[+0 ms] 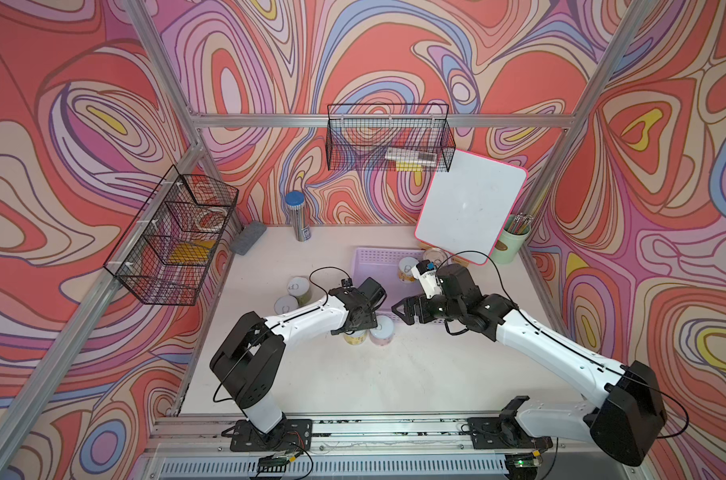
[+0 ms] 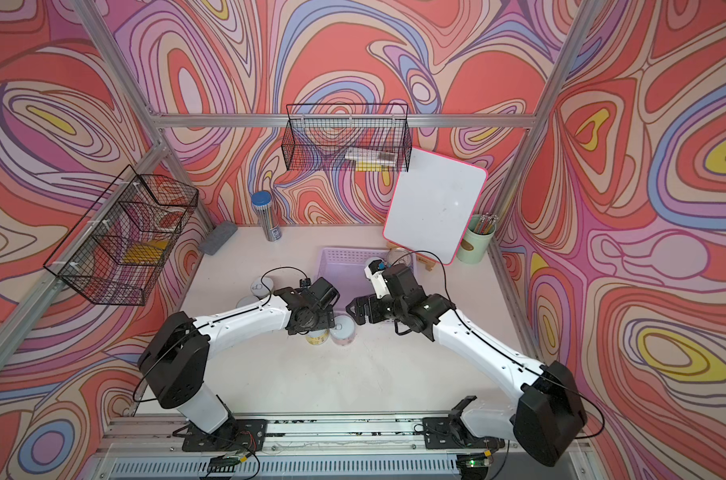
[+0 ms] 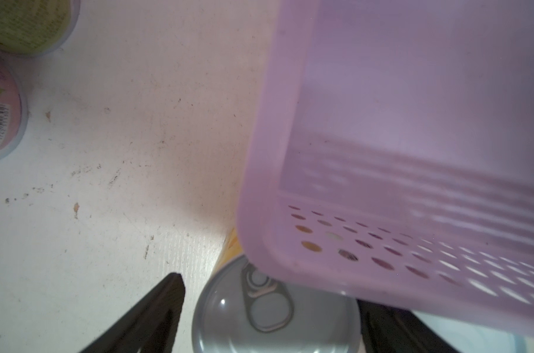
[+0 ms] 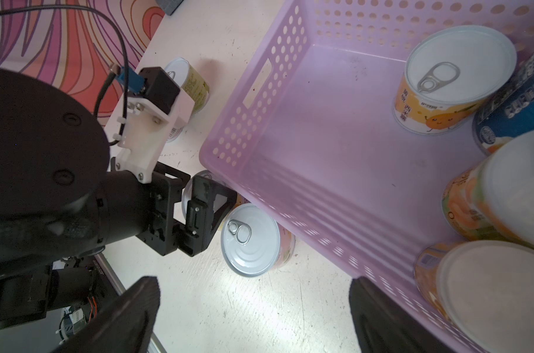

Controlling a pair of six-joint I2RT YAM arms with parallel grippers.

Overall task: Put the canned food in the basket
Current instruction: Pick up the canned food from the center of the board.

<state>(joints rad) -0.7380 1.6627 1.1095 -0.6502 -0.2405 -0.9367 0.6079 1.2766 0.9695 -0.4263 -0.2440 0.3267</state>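
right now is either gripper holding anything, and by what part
Nothing is held. The left gripper straddles the sides of a can, with a gap at one finger; the right gripper is open and empty.

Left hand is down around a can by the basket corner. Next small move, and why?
Probably close the left hand on the can. In the left wrist view its fingers stand on either side of the can, and bare table shows between one finger and the can, so nothing looks gripped yet. The can stands on the table right beside the basket corner.
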